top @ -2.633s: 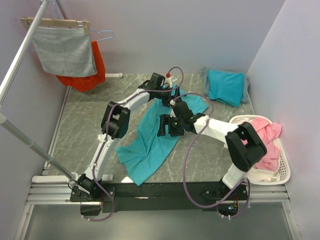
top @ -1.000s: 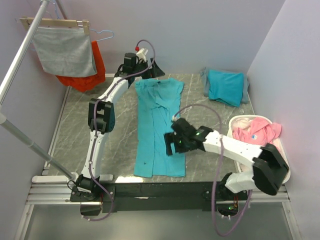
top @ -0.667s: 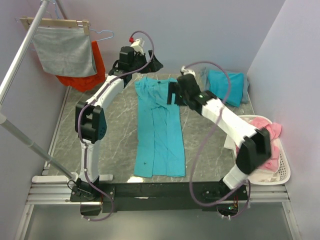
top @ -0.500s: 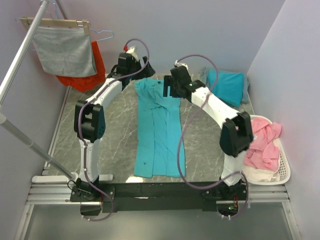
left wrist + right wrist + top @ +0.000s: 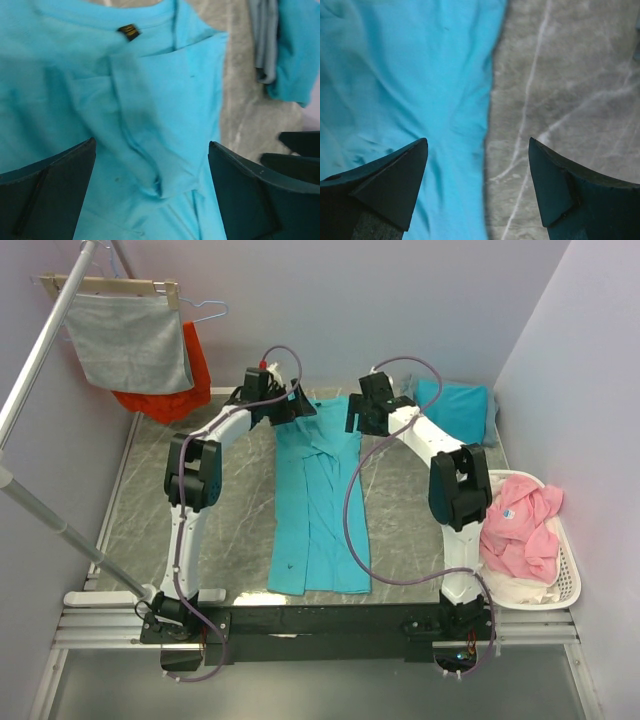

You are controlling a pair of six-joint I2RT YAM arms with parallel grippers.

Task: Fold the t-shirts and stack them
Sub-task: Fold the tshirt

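Both were open, nothing held! The left pincer [image 5: 298, 406] stood at its widest over the collar end of the t-shirt [image 5: 320, 505]. The right pincer [image 5: 357, 420] was nearly as wide, and its own camera showed it straddling the cloth's right-hand edge, with bare table [image 5: 180, 480] beyond.

What a change in moments. Seconds back that shirt lay askew on the table under both pincers. A second ago it already lay flat, with the right arm down by its middle. That arm had since swung up to 12 o'clock, so both pincers sat at the shoulders, one each side of the neck. I judged the spreading done and a fold from the top end to be next.

The shirt itself ran as a long narrow teal strip from 12 o'clock to 6 o'clock down the table's centre, sides tucked in. A flap lay creased over the chest, and a small dark label [image 5: 130, 32] showed at the neckline. It looked soft, slightly rumpled, not yet squared.

At 1 o'clock, well apart, a folded t-shirt [image 5: 455, 410] was the start of the stack.
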